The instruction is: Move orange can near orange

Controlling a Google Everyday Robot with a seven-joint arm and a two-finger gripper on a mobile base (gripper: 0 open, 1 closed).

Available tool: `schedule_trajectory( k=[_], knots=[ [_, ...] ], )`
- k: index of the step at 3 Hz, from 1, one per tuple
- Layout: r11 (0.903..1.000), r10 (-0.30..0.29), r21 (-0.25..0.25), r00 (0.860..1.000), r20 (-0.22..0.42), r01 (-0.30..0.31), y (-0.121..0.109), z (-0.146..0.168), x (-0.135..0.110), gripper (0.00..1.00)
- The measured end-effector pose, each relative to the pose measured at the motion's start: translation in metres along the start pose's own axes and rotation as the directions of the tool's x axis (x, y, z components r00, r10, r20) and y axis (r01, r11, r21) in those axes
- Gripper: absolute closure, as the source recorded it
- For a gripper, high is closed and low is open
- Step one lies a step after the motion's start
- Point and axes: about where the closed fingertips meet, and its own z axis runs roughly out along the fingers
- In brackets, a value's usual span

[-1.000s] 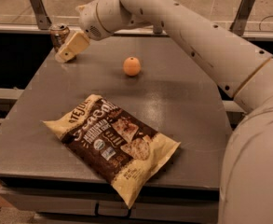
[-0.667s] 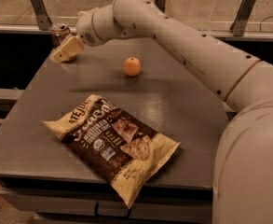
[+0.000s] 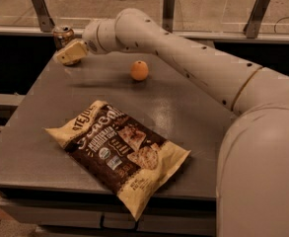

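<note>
Hand (image 3: 70,52) at orange can (image 3: 62,35), far-left table (image 3: 193,107) corner; grip unclear; orange (image 3: 139,70) apart.

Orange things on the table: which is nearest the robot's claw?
The orange can, at the far-left corner, right behind the gripper; the round orange lies apart, farther right.

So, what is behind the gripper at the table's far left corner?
The orange can stands behind the gripper; only its upper part shows, the lower part is covered.
</note>
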Motion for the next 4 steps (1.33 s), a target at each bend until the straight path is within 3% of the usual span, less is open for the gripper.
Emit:
schedule_trajectory(
  k=[2,4],
  knots=[
    [0.9964,0.078,-0.036,0.997,0.028,-0.077,-0.009,0.052,-0.002,0.0],
    [0.9962,0.087,-0.008,0.996,0.022,-0.087,-0.014,0.064,0.0,0.41]
  ],
)
